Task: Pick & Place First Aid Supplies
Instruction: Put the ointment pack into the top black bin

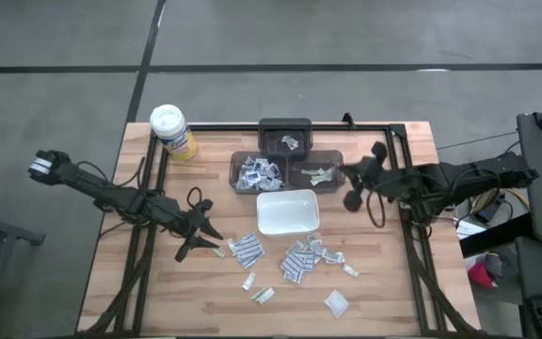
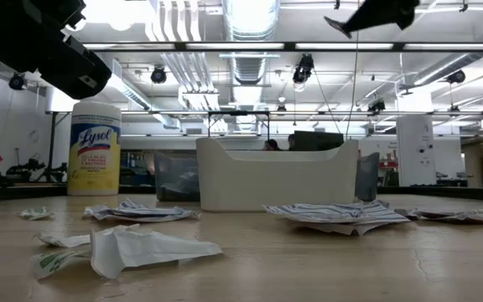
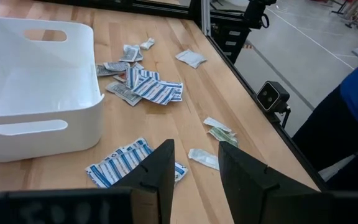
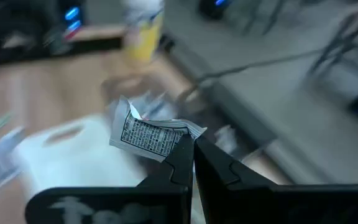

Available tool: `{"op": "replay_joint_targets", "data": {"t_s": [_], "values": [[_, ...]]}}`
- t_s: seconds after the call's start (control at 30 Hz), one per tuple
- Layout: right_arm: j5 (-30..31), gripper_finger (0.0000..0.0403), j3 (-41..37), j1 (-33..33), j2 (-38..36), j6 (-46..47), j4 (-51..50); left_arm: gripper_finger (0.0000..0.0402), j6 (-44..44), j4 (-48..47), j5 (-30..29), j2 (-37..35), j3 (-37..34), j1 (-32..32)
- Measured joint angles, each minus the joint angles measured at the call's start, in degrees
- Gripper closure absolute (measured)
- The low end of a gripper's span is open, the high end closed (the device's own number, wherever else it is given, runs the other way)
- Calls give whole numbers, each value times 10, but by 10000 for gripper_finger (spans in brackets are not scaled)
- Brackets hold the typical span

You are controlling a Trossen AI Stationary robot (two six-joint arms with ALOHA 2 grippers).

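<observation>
Holding a crumpled printed packet [image 4: 148, 134] pinched between its closed fingertips, the right gripper [image 4: 193, 144] hangs above the table near the dark bins; from overhead it [image 1: 354, 185] sits just to the right of the right-hand bin [image 1: 316, 172], beside the white tray [image 1: 287, 211]. The left gripper [image 1: 199, 240] waits low over the wooden table [image 1: 384, 282], left of the scattered supplies, its jaws apart with nothing between them; its fingers [image 3: 157, 171] frame a pale packet [image 3: 123, 163] lying on the wood a short way in front of the tray. Loose first aid packets [image 1: 297, 259] lie spread on the table in front of the tray, some striped, a few greenish [image 1: 264, 297]. More packets fill the left-hand bin [image 1: 257, 172], and one lies in the rear bin [image 1: 285, 137]. A yellow Lysol canister [image 1: 171, 130] with a white lid stands upright at the far left corner.
</observation>
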Motion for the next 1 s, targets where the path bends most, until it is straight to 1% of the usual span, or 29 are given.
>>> {"op": "replay_joint_targets", "data": {"t_s": [0.1, 0.17, 0.33, 0.4, 0.47, 0.6, 0.7, 0.83, 1.0], "values": [[54, 394, 0, -31, 12, -60, 76, 284, 0, 0, 0, 0, 0, 0], [76, 394, 0, -59, 26, -97, 130, 284, -1, 0, 0, 0, 0, 0], [77, 394, 0, -145, 77, -174, 279, 284, -7, 0, 0, 0, 0, 0], [76, 394, 2, -180, 103, -177, 329, 284, -14, 0, 0, 0, 0, 0], [75, 394, 18, -213, 134, -168, 345, 284, -25, 0, 0, 0, 0, 0], [70, 394, 79, -265, 207, -147, 339, 284, -44, 0, -2, 0, 0, 0], [44, 394, 147, -290, 268, -148, 313, 284, -54, 0, -4, 0, 0, 0], [-1, 394, 265, -317, 353, -121, 202, 284, -72, 0, -13, 0, 0, 0], [-9, 394, 409, -351, 457, -39, 19, 284, -79, 0, -28, 0, 0, 0]]}}
